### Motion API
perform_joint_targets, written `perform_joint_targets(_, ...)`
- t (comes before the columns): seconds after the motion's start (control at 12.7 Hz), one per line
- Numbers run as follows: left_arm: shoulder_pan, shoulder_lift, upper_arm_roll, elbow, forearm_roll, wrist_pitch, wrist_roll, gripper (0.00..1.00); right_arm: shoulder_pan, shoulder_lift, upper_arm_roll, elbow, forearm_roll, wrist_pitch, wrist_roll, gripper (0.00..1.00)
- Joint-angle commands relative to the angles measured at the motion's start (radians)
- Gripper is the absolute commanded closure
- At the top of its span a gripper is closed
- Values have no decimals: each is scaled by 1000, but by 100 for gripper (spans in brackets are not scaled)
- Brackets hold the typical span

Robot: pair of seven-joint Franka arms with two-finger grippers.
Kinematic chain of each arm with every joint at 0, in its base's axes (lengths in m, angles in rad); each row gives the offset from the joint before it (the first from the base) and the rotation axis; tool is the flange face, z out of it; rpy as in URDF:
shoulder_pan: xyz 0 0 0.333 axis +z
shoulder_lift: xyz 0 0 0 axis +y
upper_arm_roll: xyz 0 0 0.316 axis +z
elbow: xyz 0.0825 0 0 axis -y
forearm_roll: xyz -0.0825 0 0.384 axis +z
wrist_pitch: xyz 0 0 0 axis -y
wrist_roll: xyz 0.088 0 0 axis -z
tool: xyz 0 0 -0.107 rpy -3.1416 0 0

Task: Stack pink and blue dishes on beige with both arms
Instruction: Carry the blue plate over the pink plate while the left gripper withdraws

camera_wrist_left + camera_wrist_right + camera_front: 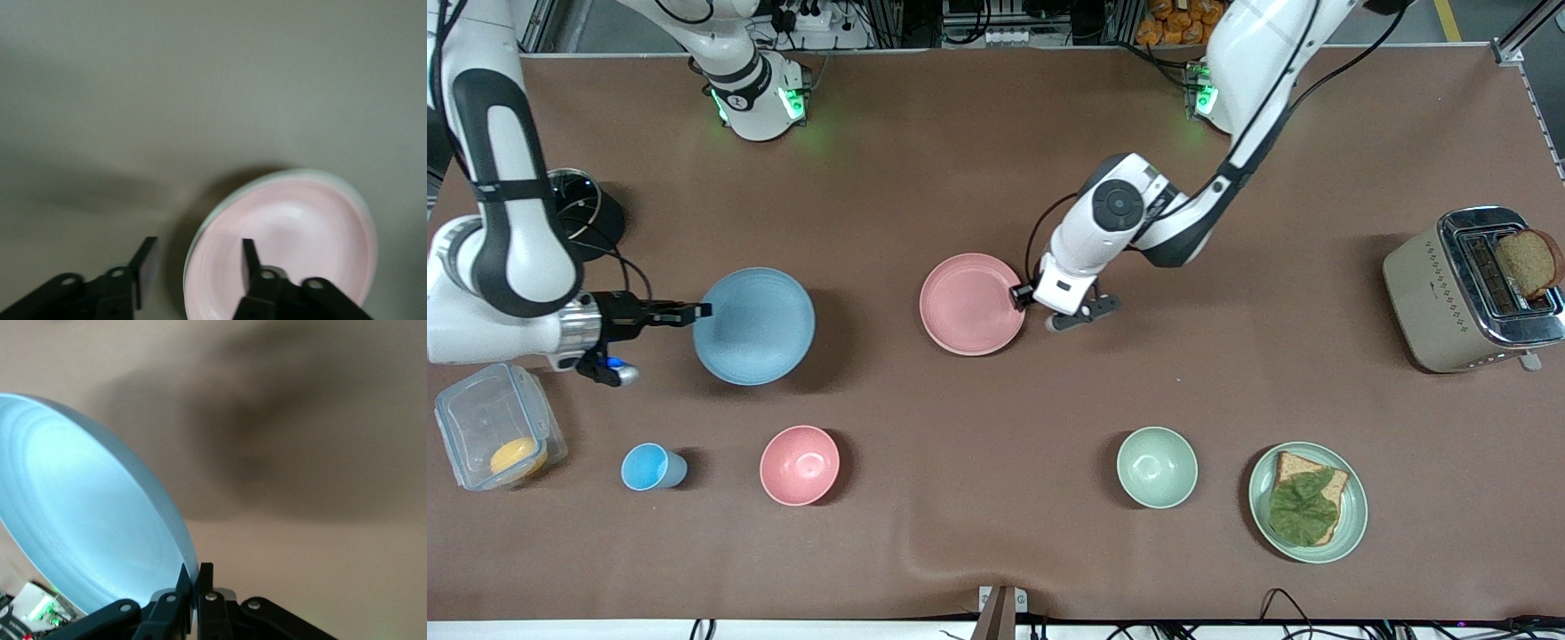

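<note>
My right gripper (701, 310) (195, 570) is shut on the rim of the light blue plate (754, 326) (87, 520). It holds the plate tilted above the table toward the right arm's end. The pale pink plate (972, 304) (293, 247) lies flat near the table's middle. My left gripper (1021, 296) (197, 250) is open at its rim, one finger over the plate and one outside it. In the left wrist view a pale rim (212, 215) shows just under the pink plate's edge. No beige plate shows in the front view.
Along the side nearest the front camera stand a clear box (498, 436), a blue cup (649, 467), a pink bowl (799, 465), a green bowl (1157, 467) and a green plate with bread (1307, 502). A toaster (1472, 289) stands at the left arm's end.
</note>
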Motion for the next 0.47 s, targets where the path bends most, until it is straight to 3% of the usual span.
perform_joint_targets(0.0, 98, -174, 0, 37, 43, -190, 41, 0, 151, -16, -5, -5, 22, 22, 68, 100)
perform_joint_targets(0.24, 216, -265, 0, 150, 44, -507, 254, 0, 301, -7, -5, -6, 28, 66, 184, 100)
perform_joint_targets(0.39, 363, -335, -32, 219, 41, -673, 444, 0, 409, 6, -7, -8, 39, 117, 266, 100)
